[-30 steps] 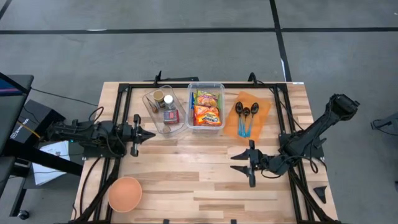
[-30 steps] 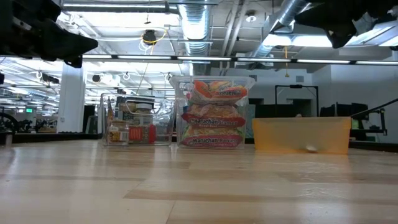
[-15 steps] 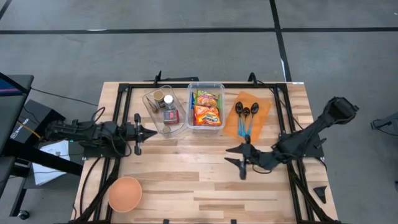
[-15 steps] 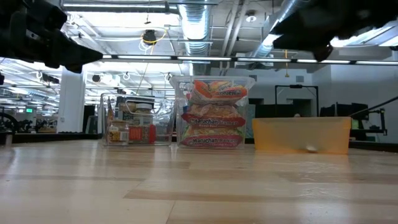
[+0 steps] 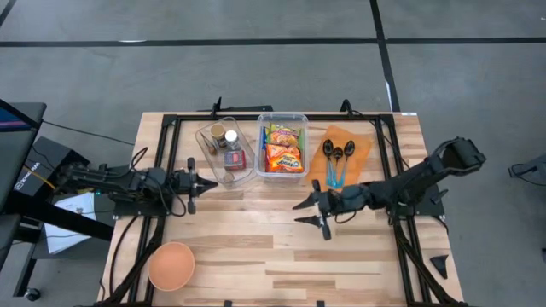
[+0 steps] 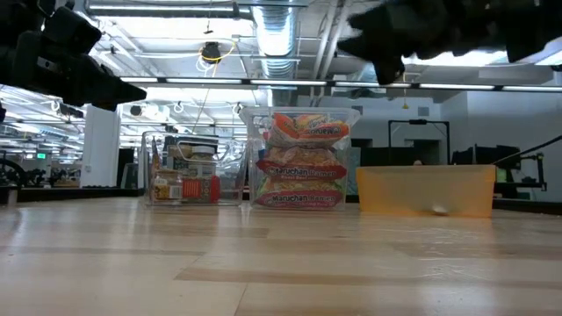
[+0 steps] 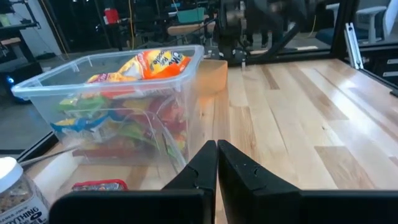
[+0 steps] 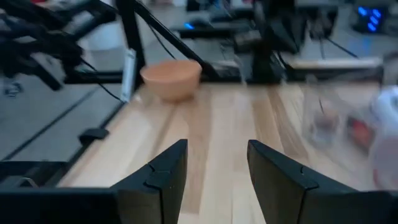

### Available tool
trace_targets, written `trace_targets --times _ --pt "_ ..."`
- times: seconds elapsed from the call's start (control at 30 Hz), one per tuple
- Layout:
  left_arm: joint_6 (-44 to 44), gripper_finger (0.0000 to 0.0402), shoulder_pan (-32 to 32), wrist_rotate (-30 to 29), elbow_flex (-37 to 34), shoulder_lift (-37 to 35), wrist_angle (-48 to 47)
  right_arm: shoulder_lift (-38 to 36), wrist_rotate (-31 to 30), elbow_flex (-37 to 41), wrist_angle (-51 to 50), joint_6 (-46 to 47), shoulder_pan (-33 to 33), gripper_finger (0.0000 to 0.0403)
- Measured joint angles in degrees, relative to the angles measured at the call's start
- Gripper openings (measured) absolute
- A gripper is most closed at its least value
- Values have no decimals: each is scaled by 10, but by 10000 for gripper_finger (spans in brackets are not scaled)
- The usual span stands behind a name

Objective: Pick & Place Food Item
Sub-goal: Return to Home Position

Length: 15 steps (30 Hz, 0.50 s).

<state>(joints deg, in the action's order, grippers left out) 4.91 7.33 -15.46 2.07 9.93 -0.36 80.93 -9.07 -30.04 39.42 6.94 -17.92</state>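
Observation:
A clear bin [image 5: 283, 147] at the table's far middle holds orange and green food packets [image 7: 152, 62]; it rests on its base. My left gripper [image 5: 207, 183] is shut and empty near the table's left side, pointing level at the bin [image 7: 118, 106]; its fingertips [image 7: 216, 149] show closed together. My right gripper [image 5: 300, 213] hovers open and empty over the table's middle, just near of the bin, pointing toward the table's left. In the right wrist view its fingers [image 8: 214, 155] stand apart with nothing between them. In the low view it shows up high [image 6: 378, 39].
A second clear bin [image 5: 223, 152] with spice jars stands left of the packet bin. An orange tray [image 5: 343, 160] with dark spoons lies right of it. An orange bowl [image 5: 172, 264] sits at the near left corner. A black frame [image 5: 162, 162] borders the table.
My right gripper has swept toward the table's left edge and a little toward the far edge, nearing the packet bin, and its wrist has swung and rolled. It stays open and empty. Nothing on the table has moved.

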Motion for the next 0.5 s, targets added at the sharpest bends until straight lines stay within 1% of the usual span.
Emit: trace_targets --times 0.07,0.17,0.3,0.5 --pt "0 9 0 0 0 6 0 -31 28 6 -2 -20 8 163" --pt "0 10 0 0 0 15 -1 -94 42 37 -2 -38 12 163" --pt "0 7 0 1 0 26 0 -208 43 111 -4 -39 12 163" --pt "0 6 0 2 0 36 0 -382 42 223 -9 -10 11 163"
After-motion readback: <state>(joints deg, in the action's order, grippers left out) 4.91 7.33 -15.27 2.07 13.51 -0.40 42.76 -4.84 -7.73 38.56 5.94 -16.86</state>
